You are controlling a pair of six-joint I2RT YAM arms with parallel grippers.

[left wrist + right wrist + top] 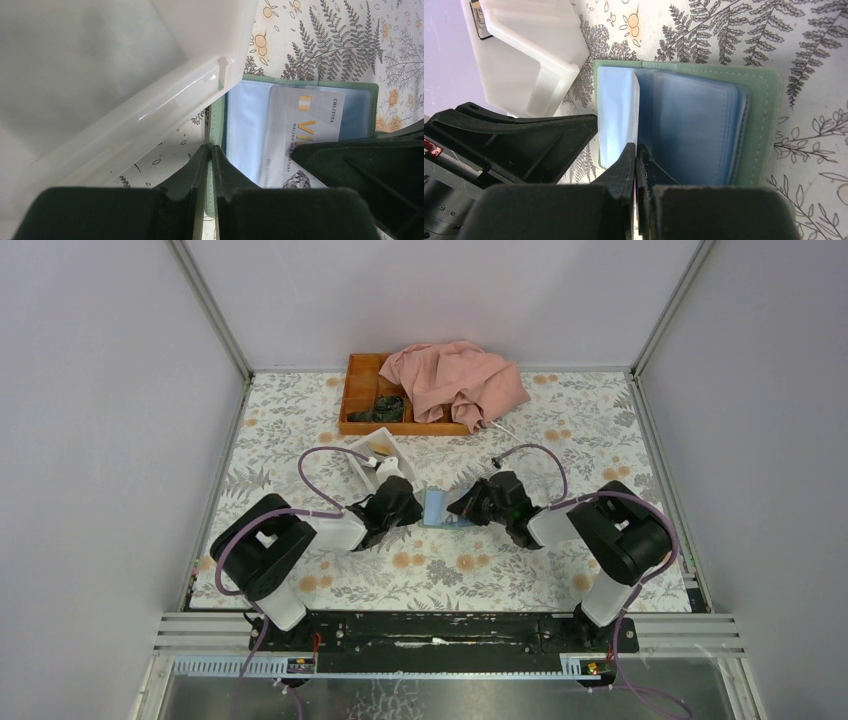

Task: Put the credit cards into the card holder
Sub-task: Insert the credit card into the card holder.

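Grey-green card holder (760,115) lies open, its edge clamped in left pincer (210,150).

The dull grey-green folding card holder (759,100) has pale blue clear sleeves inside. At the black right tool (636,150), the thin pale grey credit card (305,130) bears a gold chip and orange lettering. Beside the black left tool (210,150), the rectangular plastic box (100,75) is milky white. The tabletop (824,45) is white with grey ferns and orange flowers.
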